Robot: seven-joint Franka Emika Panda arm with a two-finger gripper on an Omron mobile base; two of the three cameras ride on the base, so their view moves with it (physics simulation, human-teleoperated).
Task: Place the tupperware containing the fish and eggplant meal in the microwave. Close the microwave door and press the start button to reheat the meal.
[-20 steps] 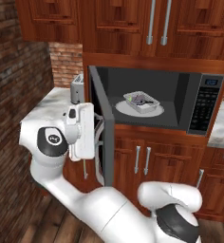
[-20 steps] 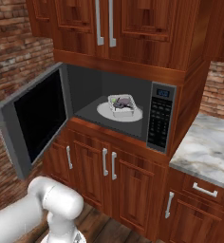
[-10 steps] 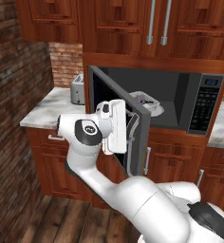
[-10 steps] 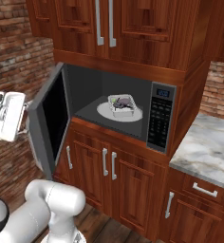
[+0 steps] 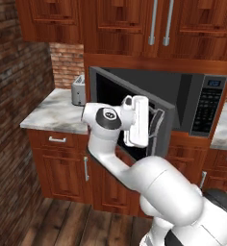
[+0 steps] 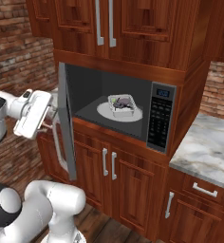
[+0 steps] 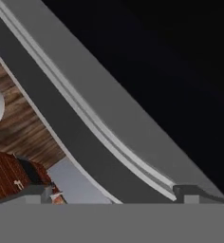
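Observation:
The microwave (image 6: pixel 160 118) stands built in under the wall cabinets, its dark cavity showing. Inside, the tupperware (image 6: pixel 123 107) rests on a white turntable plate (image 6: pixel 104 111), with the dark fish and eggplant meal (image 6: pixel 121 101) in it. The microwave door (image 5: pixel 108 93) is hinged on the left and stands about halfway between open and shut. My gripper (image 5: pixel 155 126) presses against the door's outer face, fingers spread open and holding nothing. From the right, the door (image 6: pixel 65 123) appears almost edge-on, with my gripper (image 6: pixel 49 116) just behind it. In the hand view my gripper (image 7: pixel 116 192) faces the door's grey frame (image 7: pixel 99 118) and black glass.
A small silver toaster (image 5: pixel 78 90) sits on the marble counter (image 5: pixel 50 113) left of the microwave. Another marble counter (image 6: pixel 204 152) lies to its right. Wooden cabinets hang above and stand below. A brick wall (image 5: pixel 14 96) closes the left side.
The door has swung from wide open to about half shut. My hand has travelled with it, staying on its outer face, fingers open throughout.

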